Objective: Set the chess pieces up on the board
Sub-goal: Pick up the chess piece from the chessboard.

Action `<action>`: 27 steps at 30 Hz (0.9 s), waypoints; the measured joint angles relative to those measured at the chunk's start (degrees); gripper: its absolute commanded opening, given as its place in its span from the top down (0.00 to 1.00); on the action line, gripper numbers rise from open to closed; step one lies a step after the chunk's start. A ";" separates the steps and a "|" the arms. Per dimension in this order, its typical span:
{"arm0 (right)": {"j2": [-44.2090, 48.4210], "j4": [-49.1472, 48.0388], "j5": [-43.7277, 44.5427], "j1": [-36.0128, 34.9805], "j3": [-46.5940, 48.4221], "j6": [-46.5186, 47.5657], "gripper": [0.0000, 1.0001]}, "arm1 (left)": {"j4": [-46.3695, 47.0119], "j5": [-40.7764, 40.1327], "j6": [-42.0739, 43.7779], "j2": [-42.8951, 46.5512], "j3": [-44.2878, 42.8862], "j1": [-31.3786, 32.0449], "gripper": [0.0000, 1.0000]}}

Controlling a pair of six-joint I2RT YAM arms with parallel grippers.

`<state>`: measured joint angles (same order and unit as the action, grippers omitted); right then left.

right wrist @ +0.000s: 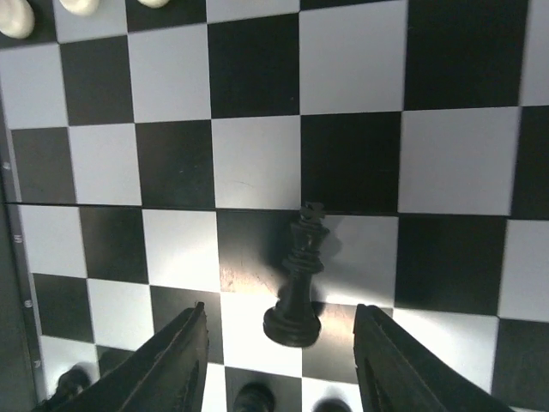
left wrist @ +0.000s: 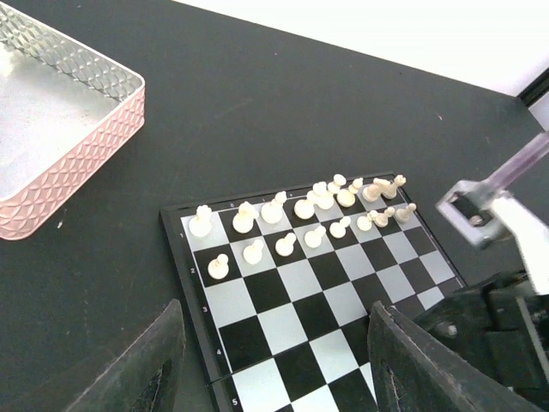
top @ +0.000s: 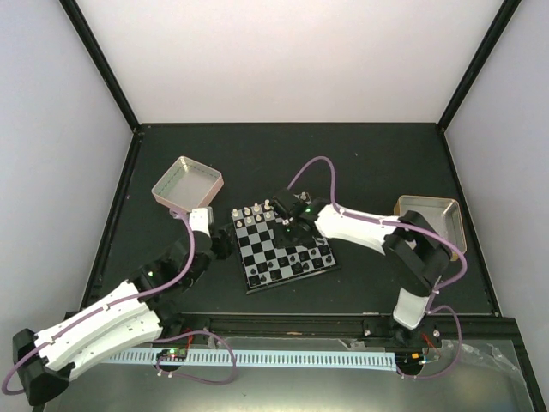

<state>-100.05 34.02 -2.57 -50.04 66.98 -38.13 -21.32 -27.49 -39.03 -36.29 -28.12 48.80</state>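
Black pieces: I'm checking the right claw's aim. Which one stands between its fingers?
The black king, cross on top, standing alone between the right claw's fingers; the other black pieces sit nearer the board's edge.

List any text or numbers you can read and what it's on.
"3": on the board rim, left wrist view.
"4": same rim, one square nearer.
Other rim marks, both wrist views: too small or blurred.
No other text.
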 measured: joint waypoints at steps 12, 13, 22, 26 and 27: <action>-7.89 5.86 3.91 -2.29 5.68 -1.03 0.80 | 0.17 -0.33 -0.04 0.31 1.03 -0.48 0.39; -8.07 6.03 4.07 -2.34 5.75 -0.94 0.82 | 0.17 -0.33 -0.04 0.31 1.03 -0.48 0.39; -8.13 5.99 5.77 -2.71 6.14 -0.96 0.88 | 0.46 0.87 0.55 0.31 1.05 -0.90 0.34; -3.54 3.04 7.04 -2.71 2.93 0.52 0.88 | 2.80 5.97 3.50 -0.17 1.05 -2.08 0.30; -1.20 1.55 7.23 -2.71 1.49 1.20 0.88 | 3.28 7.19 4.11 -0.22 1.03 -2.38 0.30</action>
<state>-101.25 35.57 4.67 -52.75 68.47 -36.93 -18.04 -20.29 -34.92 -36.51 -27.09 46.41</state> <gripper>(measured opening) 0.169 0.678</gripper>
